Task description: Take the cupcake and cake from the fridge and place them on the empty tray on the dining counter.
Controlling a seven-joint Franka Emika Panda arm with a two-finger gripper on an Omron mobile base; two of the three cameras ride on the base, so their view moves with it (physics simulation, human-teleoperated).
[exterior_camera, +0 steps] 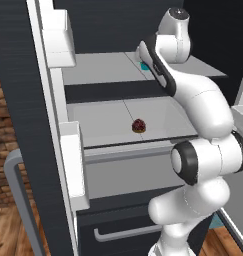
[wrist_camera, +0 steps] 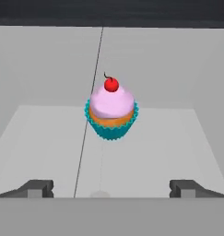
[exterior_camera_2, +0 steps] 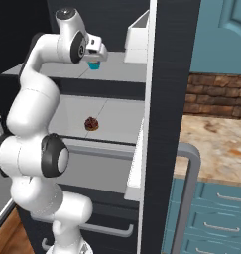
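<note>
The fridge (exterior_camera: 15, 100) stands with its doors swung open. On its upper grey shelf (exterior_camera_2: 117, 73) sits the cupcake (wrist_camera: 111, 113), with a teal wrapper, pink frosting and a red cherry; it is also the cupcake (exterior_camera_2: 94, 65) in the right base view and the teal sliver of cupcake (exterior_camera: 143, 65) behind the arm. My gripper (wrist_camera: 112, 188) is open, level with that shelf and a short way in front of the cupcake, holding nothing. One shelf lower, the dark brown cake (exterior_camera: 138, 125) (exterior_camera_2: 91, 123) rests alone. The tray and the dining counter are out of view.
White door bins (exterior_camera: 58, 37) (exterior_camera_2: 137, 42) hang on the open doors on either side of the arm. Below the shelves are a grey drawer (exterior_camera: 128, 172) and a dark drawer with a bar handle (exterior_camera: 125, 232). A marble-topped counter with teal drawers (exterior_camera_2: 216, 139) stands to the right.
</note>
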